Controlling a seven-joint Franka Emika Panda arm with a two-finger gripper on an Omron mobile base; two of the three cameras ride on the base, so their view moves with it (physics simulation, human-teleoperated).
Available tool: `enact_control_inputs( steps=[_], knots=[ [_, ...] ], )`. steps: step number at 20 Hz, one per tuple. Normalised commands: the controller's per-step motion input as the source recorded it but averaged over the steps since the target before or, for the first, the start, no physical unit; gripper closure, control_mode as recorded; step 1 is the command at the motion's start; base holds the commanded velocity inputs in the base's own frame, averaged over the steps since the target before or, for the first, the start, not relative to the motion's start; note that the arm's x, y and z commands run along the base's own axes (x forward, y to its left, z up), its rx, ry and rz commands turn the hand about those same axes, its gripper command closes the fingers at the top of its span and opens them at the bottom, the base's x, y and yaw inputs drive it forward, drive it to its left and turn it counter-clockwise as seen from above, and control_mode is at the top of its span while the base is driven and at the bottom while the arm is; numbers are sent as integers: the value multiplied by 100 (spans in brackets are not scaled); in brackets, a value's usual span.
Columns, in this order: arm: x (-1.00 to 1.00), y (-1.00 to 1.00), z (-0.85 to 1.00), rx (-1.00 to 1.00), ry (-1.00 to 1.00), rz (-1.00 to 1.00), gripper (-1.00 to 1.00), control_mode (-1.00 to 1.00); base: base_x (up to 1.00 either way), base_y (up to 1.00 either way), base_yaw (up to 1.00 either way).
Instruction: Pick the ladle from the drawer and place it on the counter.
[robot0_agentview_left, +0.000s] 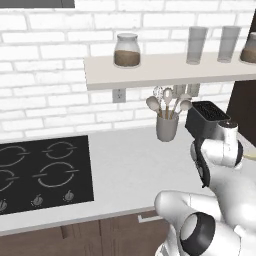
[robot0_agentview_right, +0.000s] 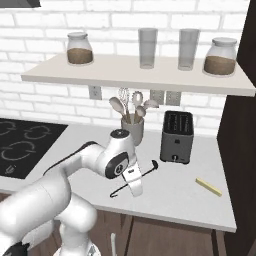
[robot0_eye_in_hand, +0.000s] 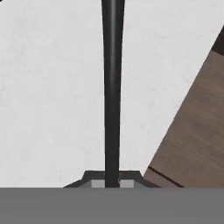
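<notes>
On counter (robot0_agentview_right: 200, 200), ladle (robot0_agentview_right: 148, 170) lies flat, pointing toward toaster (robot0_agentview_right: 177, 136)

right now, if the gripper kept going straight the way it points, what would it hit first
Most likely the counter. The gripper, shut on the ladle, points down at that worktop near its front edge, though depth is hard to judge.

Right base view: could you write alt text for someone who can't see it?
A white robot arm's gripper holds a dark ladle low over a pale counter. Behind stand a toaster and a utensil pot, under a shelf of jars and glasses.
</notes>
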Motion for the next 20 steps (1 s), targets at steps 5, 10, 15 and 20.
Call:
enact_control_inputs(
  steps=[5, 10, 15, 20],
  knots=[
    [92, 0, -8, -1, 22, -10, -100, -100, 0, 0, 0],
    [-14, 0, 26, -2, 10, -5, -100, -100, 0, 0, 0],
    [-85, 0, 100, -1, -16, -10, -100, -100, 0, 0, 0],
    [-100, 0, 100, 0, -32, -9, -100, -100, 0, 0, 0]
  ],
)
